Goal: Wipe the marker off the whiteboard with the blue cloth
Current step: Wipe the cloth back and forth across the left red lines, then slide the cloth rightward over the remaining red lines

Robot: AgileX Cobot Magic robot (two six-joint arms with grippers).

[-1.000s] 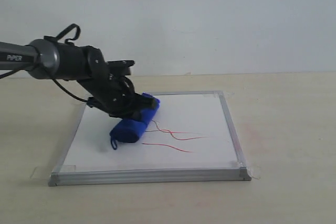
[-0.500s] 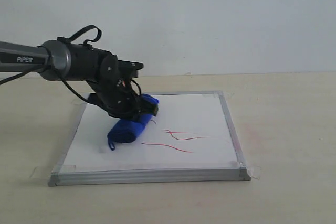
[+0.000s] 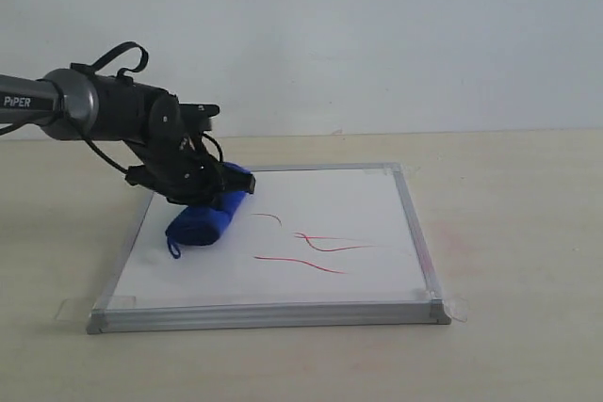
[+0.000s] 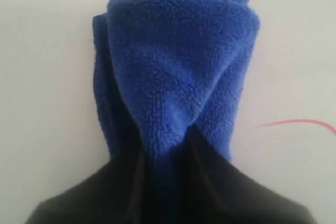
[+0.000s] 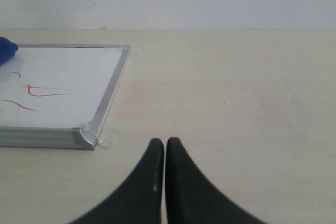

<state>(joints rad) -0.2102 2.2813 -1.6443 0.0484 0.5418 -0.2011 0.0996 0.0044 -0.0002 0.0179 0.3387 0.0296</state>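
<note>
The whiteboard (image 3: 330, 223) lies flat on the table, silver-framed and taped at its corners. Thin red marker (image 3: 316, 249) strokes curve across its middle, and the same marker (image 5: 37, 94) shows in the right wrist view. My left gripper (image 3: 209, 197) is shut on the blue cloth (image 3: 203, 218), which rests on the board's left part, its small loop hanging at the near end. In the left wrist view the blue cloth (image 4: 178, 72) bulges out from between the black fingers (image 4: 220, 182), beside one red stroke (image 4: 296, 124). My right gripper (image 5: 165, 142) is shut and empty, above bare table beside the whiteboard (image 5: 63, 77).
The beige table (image 3: 509, 233) runs around the board on all sides. A pale wall (image 3: 377, 35) stands behind it. Clear tape (image 5: 107, 139) sticks out from the board's near right corner.
My left gripper has dragged the blue cloth leftward across the board, away from the red strokes. A short red stroke that the cloth covered now shows.
</note>
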